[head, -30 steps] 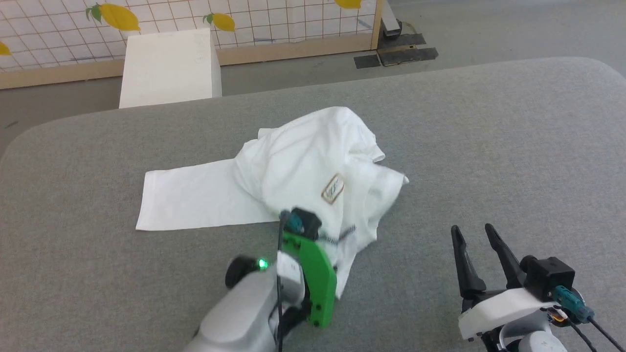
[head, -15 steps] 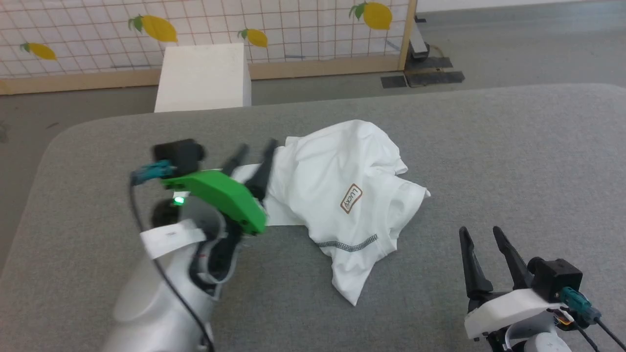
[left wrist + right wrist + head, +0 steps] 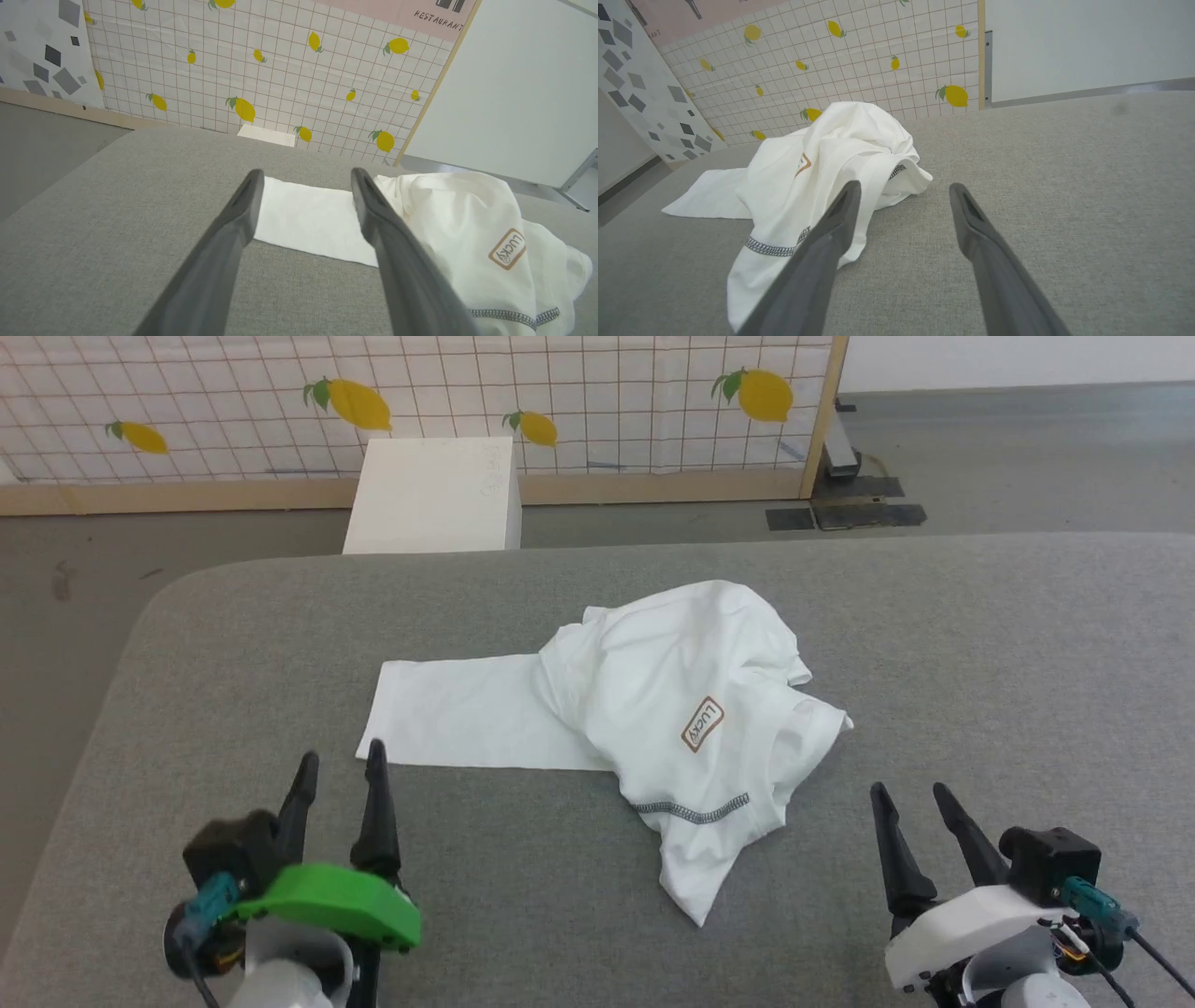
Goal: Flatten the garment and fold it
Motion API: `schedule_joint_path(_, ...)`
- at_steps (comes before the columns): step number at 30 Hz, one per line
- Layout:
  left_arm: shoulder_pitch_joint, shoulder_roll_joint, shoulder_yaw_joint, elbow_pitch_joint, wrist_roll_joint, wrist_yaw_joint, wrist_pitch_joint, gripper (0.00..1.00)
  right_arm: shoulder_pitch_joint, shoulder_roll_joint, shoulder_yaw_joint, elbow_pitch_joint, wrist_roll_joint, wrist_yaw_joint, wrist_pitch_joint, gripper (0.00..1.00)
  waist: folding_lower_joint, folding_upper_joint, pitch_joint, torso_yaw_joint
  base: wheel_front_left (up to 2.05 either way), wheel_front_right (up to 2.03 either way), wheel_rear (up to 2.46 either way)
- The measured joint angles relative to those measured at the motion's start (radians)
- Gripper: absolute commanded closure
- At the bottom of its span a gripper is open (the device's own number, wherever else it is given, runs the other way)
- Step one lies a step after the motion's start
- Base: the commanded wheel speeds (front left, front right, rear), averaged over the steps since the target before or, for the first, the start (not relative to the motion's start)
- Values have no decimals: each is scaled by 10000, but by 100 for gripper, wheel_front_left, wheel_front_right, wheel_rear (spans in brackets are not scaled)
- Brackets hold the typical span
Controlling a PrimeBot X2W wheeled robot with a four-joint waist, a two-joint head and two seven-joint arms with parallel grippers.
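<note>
Head view: one garment (image 3: 653,709), two claws (image 3: 342,754) (image 3: 906,789)

Crumpled garment (image 3: 822,154) lies on grey table (image 3: 1064,186), jaws parted beside it.

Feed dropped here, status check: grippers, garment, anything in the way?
Left gripper open, empty. Right gripper open, empty. Garment crumpled on grey table, one part flat. White box behind table, out of the way.

You can read "LUCKY" in brown capitals on the small brown-edged patch (image 3: 702,723) of the garment (image 3: 644,700). In your left wrist view, dark letters on the pink panel (image 3: 402,14) spell "RESTAURANT". Faint marks on the white box (image 3: 434,495) are too small to read.
</note>
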Motion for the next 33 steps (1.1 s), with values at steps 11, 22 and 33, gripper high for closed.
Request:
schedule_joint_path(11,918,-738,527,-441,1260,-330,-42,0,-2373,-10,-585,54,-332,0,2658,0,0,0,666,170,0,0,0)
schedule_joint_path(22,-86,-1417,571,-370,1979,-955,-44,0,-5607,-1231,458,2054,-1657,0,7937,0,1,0,1739,978,0,0,0)
schedule_joint_path(33,-550,-1783,790,-130,2387,-1406,-42,0,-6070,-1411,1557,2924,-1014,0,7584,0,1,0,2766,2069,0,0,0)
